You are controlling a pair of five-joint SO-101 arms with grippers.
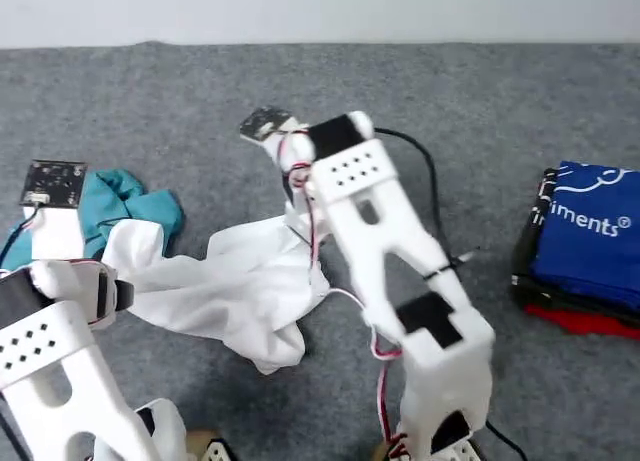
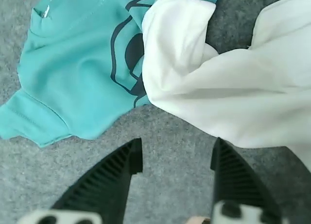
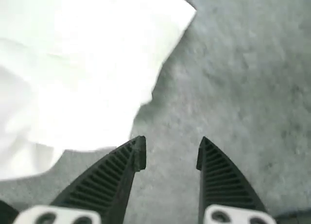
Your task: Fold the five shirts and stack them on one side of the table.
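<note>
A crumpled white shirt [image 1: 235,286] lies mid-table, one end overlapping a bunched teal shirt [image 1: 135,203] at the left. My left gripper [image 2: 177,156] is open just above bare grey cloth. The teal shirt [image 2: 73,73] and a fold of the white shirt [image 2: 233,88] lie right beyond its fingertips. My right gripper [image 3: 171,153] is also open and holds nothing. It hovers over the tabletop at the white shirt's [image 3: 82,73] far edge, with one finger [image 3: 131,161] next to the fabric.
A folded stack sits at the table's right edge, with a blue shirt [image 1: 590,236] on top, a dark layer under it and a red one [image 1: 580,321] at the bottom. Grey tabletop [image 1: 480,131] lies bare between the right arm [image 1: 400,271] and the stack.
</note>
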